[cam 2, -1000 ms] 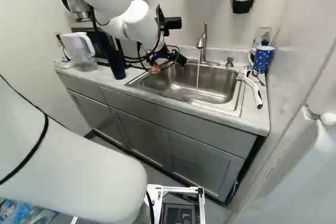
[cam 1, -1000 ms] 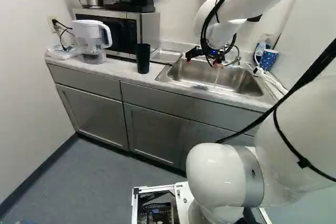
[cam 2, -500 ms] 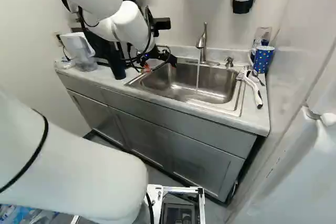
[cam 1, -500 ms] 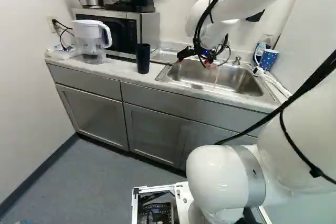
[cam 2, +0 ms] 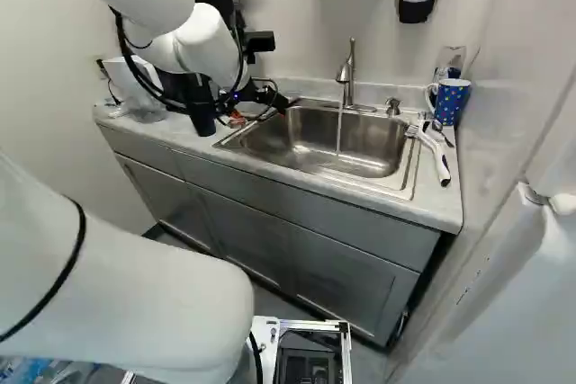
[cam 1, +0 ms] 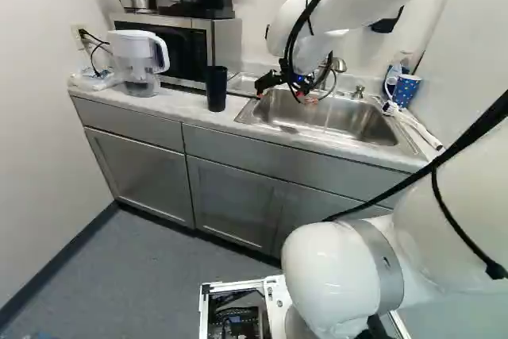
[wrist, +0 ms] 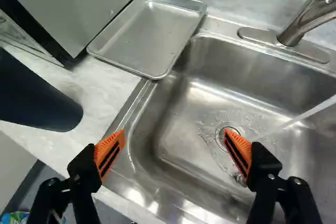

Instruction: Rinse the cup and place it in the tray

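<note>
Sink (wrist: 199, 98), steel, water (wrist: 315, 108) running: beneath the gripper (cam 1: 282, 96). Tray (wrist: 144, 32), metal, shallow: ahead of it, at the sink's edge. Gripper, two-fingered: fingers spread wide. Cup (wrist: 34, 95), dark, upright on counter (wrist: 100, 93): beside it.

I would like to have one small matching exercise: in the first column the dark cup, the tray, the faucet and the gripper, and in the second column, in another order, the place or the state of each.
Things:
1. dark cup
2. tray
3. faucet
4. gripper

Places and states:
A. fingers apart, nothing between them
B. lying flat beside the microwave and the sink
C. water running from it
D. upright near the front edge of the counter

Right pairs: 1-D, 2-B, 3-C, 4-A
</note>
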`<state>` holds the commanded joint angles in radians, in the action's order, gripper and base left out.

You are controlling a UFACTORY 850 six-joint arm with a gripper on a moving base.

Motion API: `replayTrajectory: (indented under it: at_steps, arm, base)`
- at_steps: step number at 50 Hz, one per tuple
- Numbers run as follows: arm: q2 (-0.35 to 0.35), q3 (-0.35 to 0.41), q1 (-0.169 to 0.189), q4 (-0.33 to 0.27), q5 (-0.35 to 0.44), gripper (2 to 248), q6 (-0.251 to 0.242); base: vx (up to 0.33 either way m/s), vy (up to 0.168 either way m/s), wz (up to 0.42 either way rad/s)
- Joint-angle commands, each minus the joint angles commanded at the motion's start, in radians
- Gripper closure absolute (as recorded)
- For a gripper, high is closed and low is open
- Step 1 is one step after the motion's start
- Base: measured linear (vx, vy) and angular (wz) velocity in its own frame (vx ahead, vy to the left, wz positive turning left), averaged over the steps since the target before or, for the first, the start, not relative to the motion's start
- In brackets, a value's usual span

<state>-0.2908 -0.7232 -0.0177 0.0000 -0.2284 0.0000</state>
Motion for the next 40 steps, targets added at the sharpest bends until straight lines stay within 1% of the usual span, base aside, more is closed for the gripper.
replayTrajectory:
  at_steps: [40]
  arm:
    - [0.007,-0.006,-0.155,0.000,0.000,3,0.000]
  base:
    - [0.000,0.000,0.000]
